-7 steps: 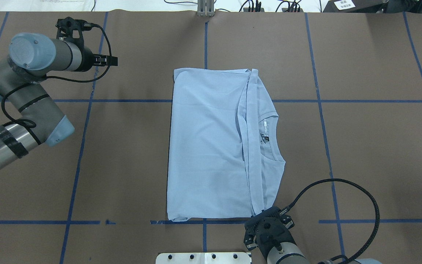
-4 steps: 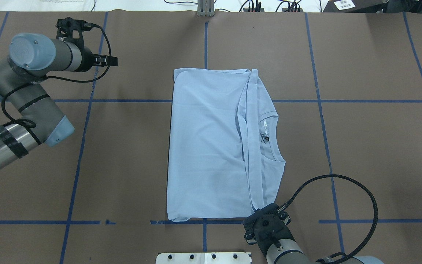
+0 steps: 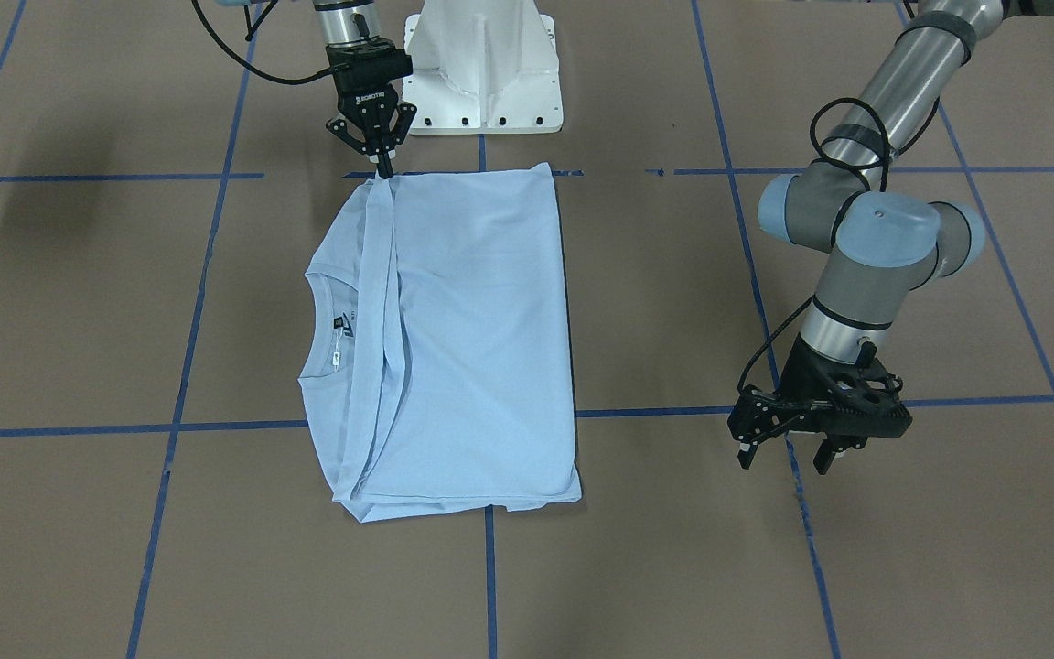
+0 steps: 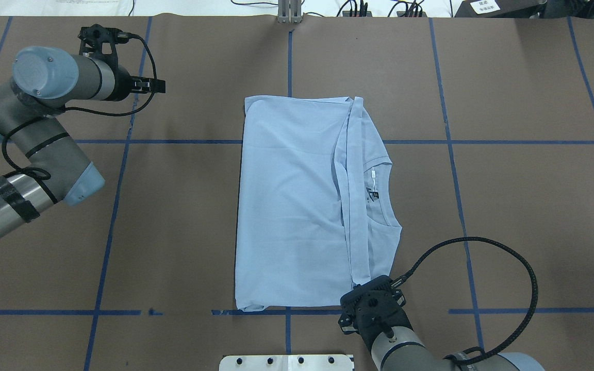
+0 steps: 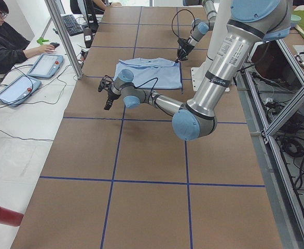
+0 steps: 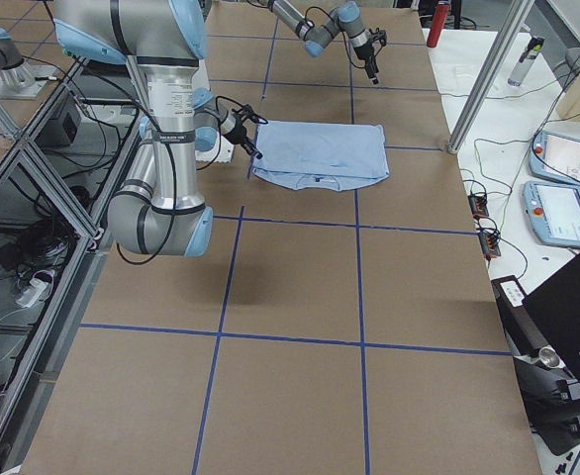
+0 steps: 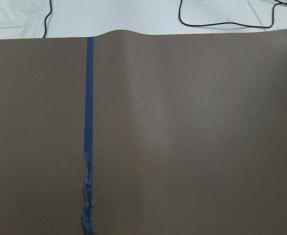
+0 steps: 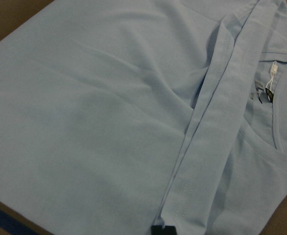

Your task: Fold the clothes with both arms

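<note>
The light blue T-shirt (image 4: 297, 206) lies folded flat at the table's middle, with the collar, dark neck label and white tag (image 4: 374, 178) toward the right. It also shows in the front view (image 3: 454, 339). A hem band (image 8: 217, 132) runs across it. My right gripper (image 3: 386, 170) is shut, with its tips on that band at the shirt's near corner; in the overhead view it (image 4: 368, 301) covers that corner. Cloth is pinched between the tips. My left gripper (image 3: 785, 458) is open and empty, well left of the shirt (image 4: 159, 85). The chest print is hidden.
Blue tape lines (image 4: 451, 141) grid the brown table cover. The white pedestal base (image 3: 483, 73) stands just in front of the shirt's near edge. Cables lie along the far edge (image 4: 359, 9). An operator (image 5: 7, 39) sits at the far side with tablets.
My right gripper has crept forward, over the shirt's near right corner. The shirt and my left arm have not moved.
</note>
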Controlling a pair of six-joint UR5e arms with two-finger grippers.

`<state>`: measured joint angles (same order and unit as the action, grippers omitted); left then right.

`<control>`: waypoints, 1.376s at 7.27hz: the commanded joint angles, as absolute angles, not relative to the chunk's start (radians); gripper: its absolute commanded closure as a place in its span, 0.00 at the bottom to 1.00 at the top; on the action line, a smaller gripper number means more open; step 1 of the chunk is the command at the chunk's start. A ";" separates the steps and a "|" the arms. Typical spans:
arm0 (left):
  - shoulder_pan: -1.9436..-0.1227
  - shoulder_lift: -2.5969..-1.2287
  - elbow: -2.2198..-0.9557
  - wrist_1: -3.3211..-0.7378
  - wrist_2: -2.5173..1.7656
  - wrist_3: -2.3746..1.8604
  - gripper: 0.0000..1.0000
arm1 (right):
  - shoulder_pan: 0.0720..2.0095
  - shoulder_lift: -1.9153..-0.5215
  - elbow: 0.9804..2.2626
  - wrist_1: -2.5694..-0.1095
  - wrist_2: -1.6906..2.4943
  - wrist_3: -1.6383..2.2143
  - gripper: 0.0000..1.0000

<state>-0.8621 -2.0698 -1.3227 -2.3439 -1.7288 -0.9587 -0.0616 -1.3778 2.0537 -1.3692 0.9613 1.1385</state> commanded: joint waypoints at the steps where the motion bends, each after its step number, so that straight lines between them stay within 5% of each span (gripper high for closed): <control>1: -0.862 -2.069 -1.322 -2.344 -1.727 -0.959 0.00 | -0.063 -1.458 2.088 -1.368 0.960 1.318 1.00; 7: -0.851 -2.069 -1.318 -2.344 -1.727 -0.959 0.00 | -0.198 -1.562 2.112 -1.370 0.868 1.692 1.00; 8: -0.850 -2.069 -1.319 -2.344 -1.727 -0.959 0.00 | -0.196 -1.562 2.111 -1.370 0.868 1.690 0.79; 9: -0.848 -2.069 -1.318 -2.344 -1.727 -0.959 0.00 | -0.196 -1.560 2.112 -1.370 0.870 1.687 0.01; 10: -0.847 -2.069 -1.319 -2.344 -1.727 -0.959 0.00 | -0.196 -1.549 2.117 -1.370 0.882 1.677 0.00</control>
<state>-0.8487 -2.0694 -1.3183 -2.3439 -1.7273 -0.9587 -0.1955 -1.5581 2.1131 -1.3698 0.8727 1.6851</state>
